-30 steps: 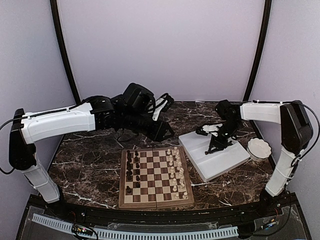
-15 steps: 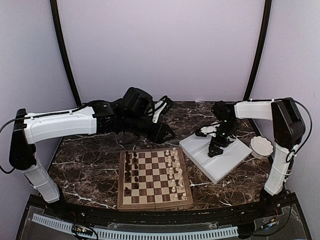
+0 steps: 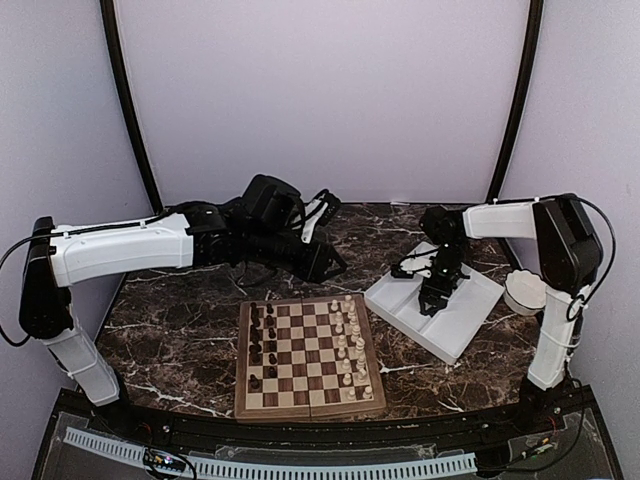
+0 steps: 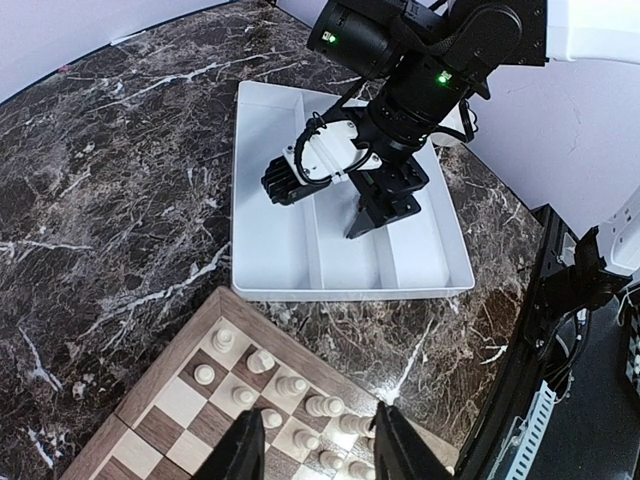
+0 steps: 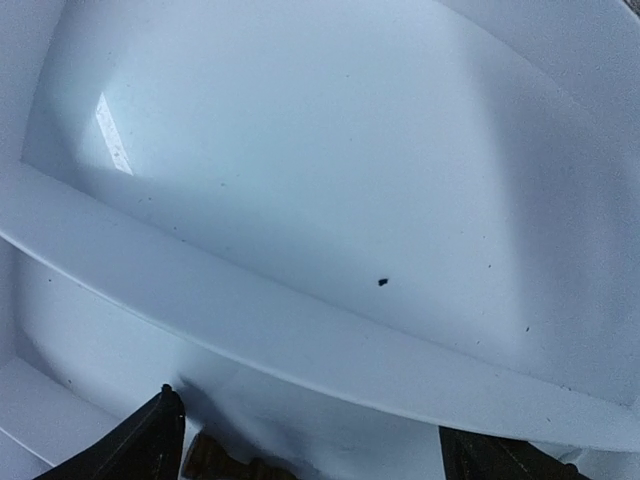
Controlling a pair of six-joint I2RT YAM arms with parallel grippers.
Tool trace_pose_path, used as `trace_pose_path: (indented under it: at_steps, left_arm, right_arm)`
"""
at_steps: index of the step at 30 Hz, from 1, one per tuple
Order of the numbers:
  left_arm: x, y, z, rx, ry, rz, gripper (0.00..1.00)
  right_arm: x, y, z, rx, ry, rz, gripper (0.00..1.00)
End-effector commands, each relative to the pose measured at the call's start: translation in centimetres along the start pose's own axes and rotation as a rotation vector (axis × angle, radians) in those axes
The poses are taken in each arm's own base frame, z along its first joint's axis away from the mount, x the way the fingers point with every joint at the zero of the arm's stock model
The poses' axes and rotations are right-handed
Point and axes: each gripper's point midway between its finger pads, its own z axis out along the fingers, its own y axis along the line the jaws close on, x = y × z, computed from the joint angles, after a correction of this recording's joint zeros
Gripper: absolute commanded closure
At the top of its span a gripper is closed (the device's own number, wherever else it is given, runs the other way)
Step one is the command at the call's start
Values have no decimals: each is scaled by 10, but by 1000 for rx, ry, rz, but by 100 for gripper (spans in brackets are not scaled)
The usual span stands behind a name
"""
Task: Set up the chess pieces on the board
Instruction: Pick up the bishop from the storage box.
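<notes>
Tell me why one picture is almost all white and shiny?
Right wrist view: the camera sits very close to the white tray, so white fills it, with a glare streak upper left. Left wrist view: sharp and evenly lit. Top external view: even light, but the chess pieces look tiny.

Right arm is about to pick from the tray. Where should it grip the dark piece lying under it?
Across its slim body, from straight above. The dark piece seems to lie on its side on the tray floor by the divider, between the fingers of the open right gripper.
</notes>
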Motion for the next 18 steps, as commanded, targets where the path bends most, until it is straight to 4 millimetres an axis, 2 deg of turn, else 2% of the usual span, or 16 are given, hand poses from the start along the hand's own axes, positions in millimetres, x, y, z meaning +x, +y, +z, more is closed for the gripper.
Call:
trace_pose_path:
  at_steps: [1,4,5,6,10,13,15,16,17,18]
  left_arm:
    - [-6,-3,-9,15,-29,-8,60]
    - [-7,-2,-11,11,-32,-3,60]
    - [-7,-2,-12,9,-33,0,60]
    - [-9,-1,-13,3,-38,2,60]
    - [-13,4,-18,-26,-52,31,59]
    - [-16,11,-23,-64,-60,52,54]
    - [-19,16,-27,-85,-74,50,52]
    - [-19,18,-28,-90,-76,48,52]
    - [-21,18,-29,-90,-82,48,52]
    - [-21,19,-30,-91,-84,47,52]
  right_arm:
    - [-2,12,11,-89,14,14,17]
    - [-20,12,-13,-104,-47,39,17]
    - [-27,10,-25,-99,-75,40,5]
    - [-32,9,-37,-96,-94,42,2]
    - [-53,-5,-95,-1,-188,43,2]
    - [-65,-42,-145,209,-310,106,1]
    - [-69,-88,-190,394,-501,293,1]
    - [-63,-101,-204,422,-572,372,1]
    - [-58,-103,-209,387,-625,385,1]
    - [-56,-98,-202,310,-646,356,3]
